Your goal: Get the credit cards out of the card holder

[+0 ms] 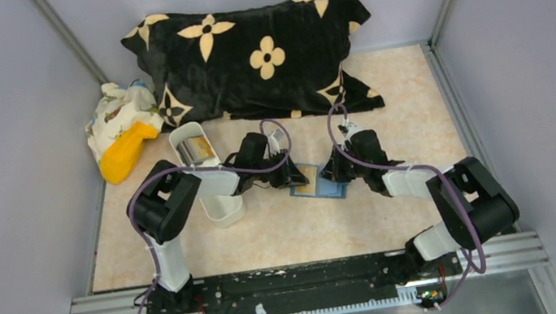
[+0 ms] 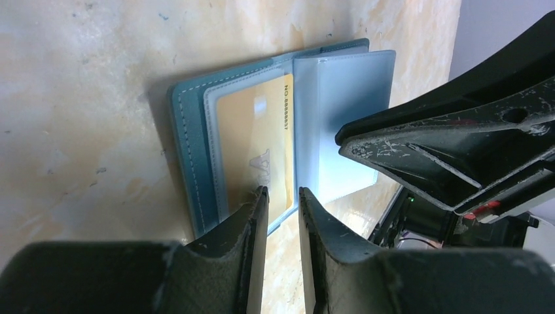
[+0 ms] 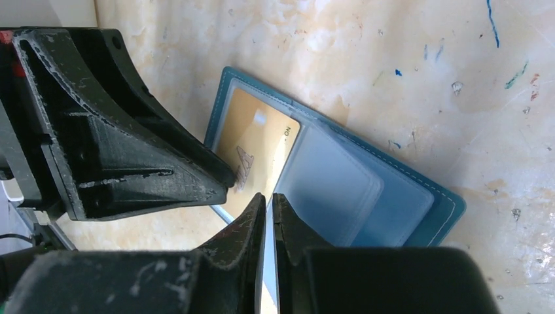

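The blue-teal card holder (image 1: 318,187) lies open on the table between my two grippers. In the left wrist view its blue cover (image 2: 190,144) holds a tan credit card (image 2: 258,144) inside a clear sleeve. The card also shows in the right wrist view (image 3: 258,147). My left gripper (image 2: 283,191) hangs just over the holder's near edge, jaws a narrow gap apart with nothing between them. My right gripper (image 3: 269,196) is just over the holder, holding nothing. No dark grey card is in view.
A long white tray (image 1: 208,179) stands left of the holder under the left arm, with something silvery in its far end. A black flowered pillow (image 1: 260,53) lies at the back. A yellow object (image 1: 126,152) and a printed cloth (image 1: 116,110) lie at the back left.
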You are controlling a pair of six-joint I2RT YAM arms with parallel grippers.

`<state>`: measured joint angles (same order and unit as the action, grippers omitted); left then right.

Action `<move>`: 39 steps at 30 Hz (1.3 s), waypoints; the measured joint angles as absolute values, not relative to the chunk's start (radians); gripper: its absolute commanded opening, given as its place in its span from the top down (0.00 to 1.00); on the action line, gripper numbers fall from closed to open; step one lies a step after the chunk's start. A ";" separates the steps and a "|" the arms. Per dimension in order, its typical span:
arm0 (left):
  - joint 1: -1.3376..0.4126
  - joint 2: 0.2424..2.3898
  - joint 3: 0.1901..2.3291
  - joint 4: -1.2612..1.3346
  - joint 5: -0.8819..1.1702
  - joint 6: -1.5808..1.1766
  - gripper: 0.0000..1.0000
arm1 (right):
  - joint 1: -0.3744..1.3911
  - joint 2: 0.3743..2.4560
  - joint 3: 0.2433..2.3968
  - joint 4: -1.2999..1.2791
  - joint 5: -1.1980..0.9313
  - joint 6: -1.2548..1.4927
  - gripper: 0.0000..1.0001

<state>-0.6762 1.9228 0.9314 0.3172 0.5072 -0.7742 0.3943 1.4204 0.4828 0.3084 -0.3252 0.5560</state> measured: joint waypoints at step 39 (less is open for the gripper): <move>-0.588 1.839 0.893 0.316 0.564 -0.779 0.72 | 0.394 1.488 0.471 0.374 -0.342 0.580 0.90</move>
